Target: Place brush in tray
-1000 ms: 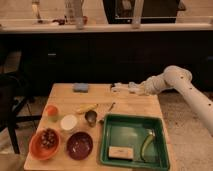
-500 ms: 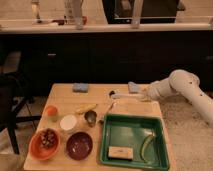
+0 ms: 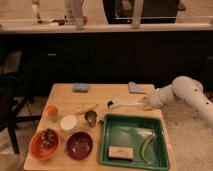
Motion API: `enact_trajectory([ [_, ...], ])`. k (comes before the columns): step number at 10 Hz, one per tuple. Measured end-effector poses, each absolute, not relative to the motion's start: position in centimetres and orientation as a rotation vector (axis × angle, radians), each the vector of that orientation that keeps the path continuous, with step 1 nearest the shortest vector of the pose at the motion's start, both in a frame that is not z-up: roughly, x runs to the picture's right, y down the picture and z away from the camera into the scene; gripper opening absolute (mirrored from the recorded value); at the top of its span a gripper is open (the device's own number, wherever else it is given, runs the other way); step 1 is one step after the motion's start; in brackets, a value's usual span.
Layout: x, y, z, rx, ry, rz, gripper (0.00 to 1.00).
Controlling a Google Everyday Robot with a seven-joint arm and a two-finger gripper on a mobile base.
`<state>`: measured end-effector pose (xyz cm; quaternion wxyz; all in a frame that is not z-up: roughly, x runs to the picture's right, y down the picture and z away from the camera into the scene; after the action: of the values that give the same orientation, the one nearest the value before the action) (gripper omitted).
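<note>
The brush (image 3: 125,104) has a white handle and a small dark head that points left. It hangs level just beyond the far rim of the green tray (image 3: 131,132). My gripper (image 3: 143,103) is at the handle's right end and is shut on it, above the table's right side. The white arm reaches in from the right. The tray sits at the table's front right and holds a beige block (image 3: 120,152) and a curved green-yellow strip (image 3: 146,147).
Left of the tray are a dark-red bowl (image 3: 80,145), an orange bowl (image 3: 45,143), a white cup (image 3: 68,122), a metal cup (image 3: 91,116) and a yellow item (image 3: 86,107). Two blue cloths (image 3: 81,87) (image 3: 136,87) lie at the far edge. A dark chair (image 3: 7,100) stands at the left.
My gripper has moved toward the tray's far rim, carrying the brush with it. The things on the table have not moved.
</note>
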<state>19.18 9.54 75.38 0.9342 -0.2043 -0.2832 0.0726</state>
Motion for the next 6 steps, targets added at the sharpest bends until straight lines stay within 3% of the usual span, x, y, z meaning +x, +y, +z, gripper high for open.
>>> enact_trajectory([
  [6, 18.43, 10.32, 75.61, -0.439, -0.596, 0.135, 0.0],
])
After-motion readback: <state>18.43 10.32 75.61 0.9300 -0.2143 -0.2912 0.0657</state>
